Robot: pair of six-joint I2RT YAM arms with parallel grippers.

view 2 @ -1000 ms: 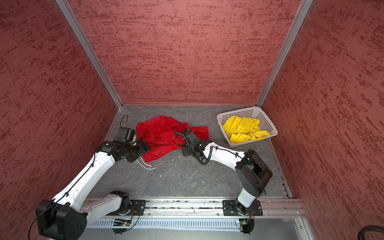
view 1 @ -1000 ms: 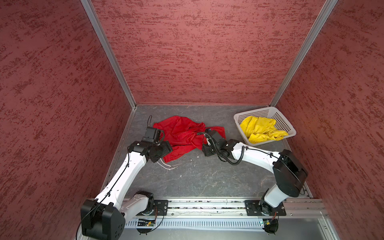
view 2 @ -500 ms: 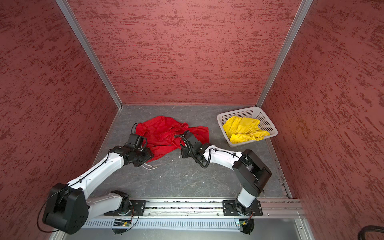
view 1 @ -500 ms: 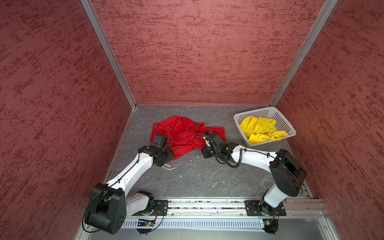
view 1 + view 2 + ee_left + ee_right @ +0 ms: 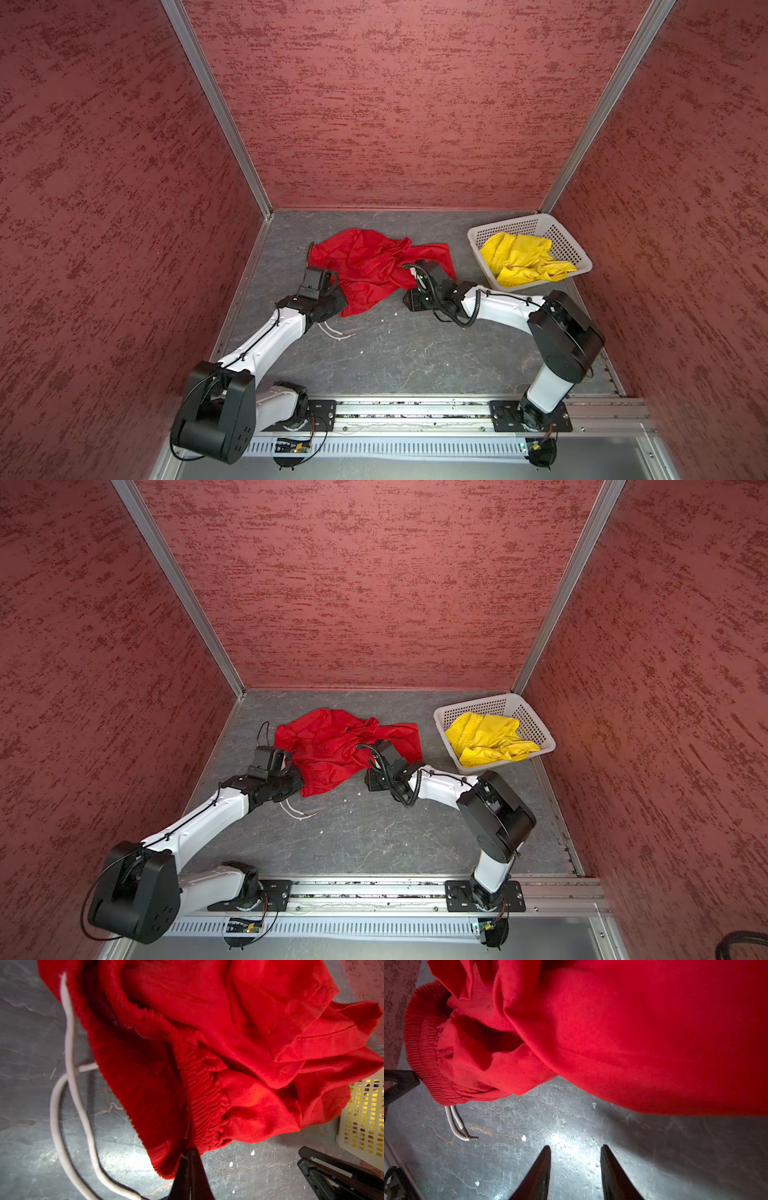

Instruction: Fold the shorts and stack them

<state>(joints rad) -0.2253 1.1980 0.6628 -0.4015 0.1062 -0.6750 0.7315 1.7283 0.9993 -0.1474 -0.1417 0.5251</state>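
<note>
A dark grey, stone-patterned table surface (image 5: 395, 357) sat inside a red-walled booth. A crumpled pair of plain red fabric shorts (image 5: 370, 266) lay on it toward the back edge, around the middle, seen in both top views. A white perforated plastic basket (image 5: 523, 226) stood in the back right corner, with bright yellow fabric shorts (image 5: 519, 257) heaped inside it.

The left gripper (image 5: 190, 1153) was at the near left edge of the red shorts, its black jaws pressed together and clamped on the rim of the gathered elastic waistband. The right gripper (image 5: 575, 1149) was at the near right side of the red shorts, its jaws apart over bare surface just short of the cloth, gripping nothing. A thin pale drawstring (image 5: 69, 1039) trailed from the waistband and looped across the surface beside the left gripper.
</note>
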